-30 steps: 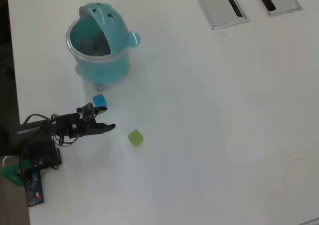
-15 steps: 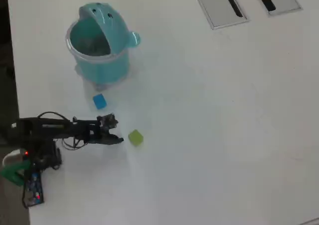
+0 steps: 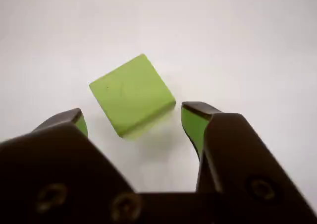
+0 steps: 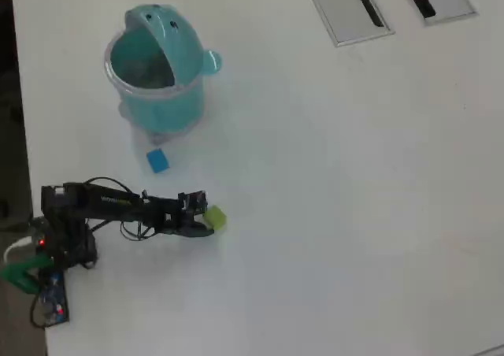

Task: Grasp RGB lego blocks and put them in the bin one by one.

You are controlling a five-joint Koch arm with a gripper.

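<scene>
Two blocks lay on the white tabletop (image 4: pixel 331 183) near the teal bin (image 4: pixel 157 96): the blue block (image 4: pixel 157 161) just below the bin in the overhead view, the green block (image 3: pixel 132 95) farther down. Claw (image 3: pixel 133 122) stood spread, its tips either side of the green block, not pinching it. Bin upright, lid tipped open.

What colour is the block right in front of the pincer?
Yellow-green; the block shows best in the wrist view, just ahead of the open pincer.
</scene>
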